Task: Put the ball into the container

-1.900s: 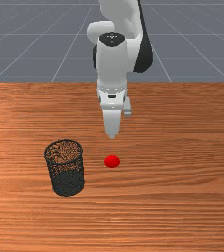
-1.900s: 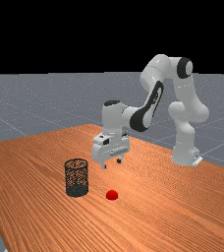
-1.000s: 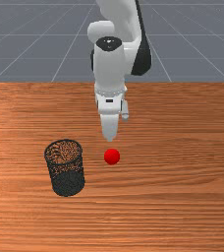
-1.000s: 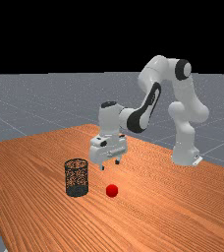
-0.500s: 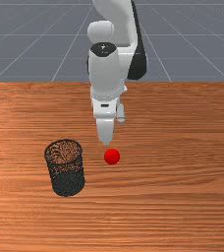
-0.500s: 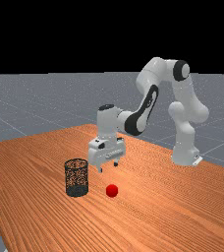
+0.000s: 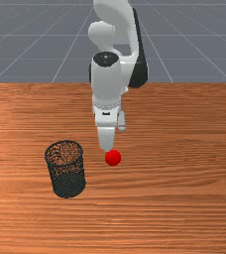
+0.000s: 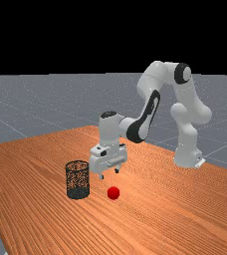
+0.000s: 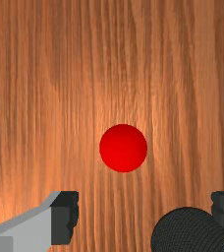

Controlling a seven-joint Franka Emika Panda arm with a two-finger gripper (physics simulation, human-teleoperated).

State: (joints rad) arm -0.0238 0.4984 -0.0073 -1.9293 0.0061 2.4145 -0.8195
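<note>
Misalignment is the likeliest trouble from here. The ball point(image 7: 113, 158) rests on the worktop point(image 7: 184, 203), apart from the upright mesh container point(image 7: 68, 184) and on its right in the front view; it is not yet held. The gripper point(image 8: 109, 174) hangs above the worktop, also to the right of the container in the front view, its two fingers point(image 9: 64, 219) spread well apart with nothing between them. In the wrist view the ball lies off the line joining the fingertips, so a straight drop would probably land beside it: closing there could catch only air, or nudge the ball. Being round, it might then roll, and if it came up against the container, a finger would have little room to get in. One finger also appears near the container in the wrist view, though I cannot judge the gap; a careless shift that way while lowering could clip the rim and tip it. With the ball grasped, crossing too low could knock it loose on the container's wall, and a release off the middle of the mouth could bounce it outside.
</note>
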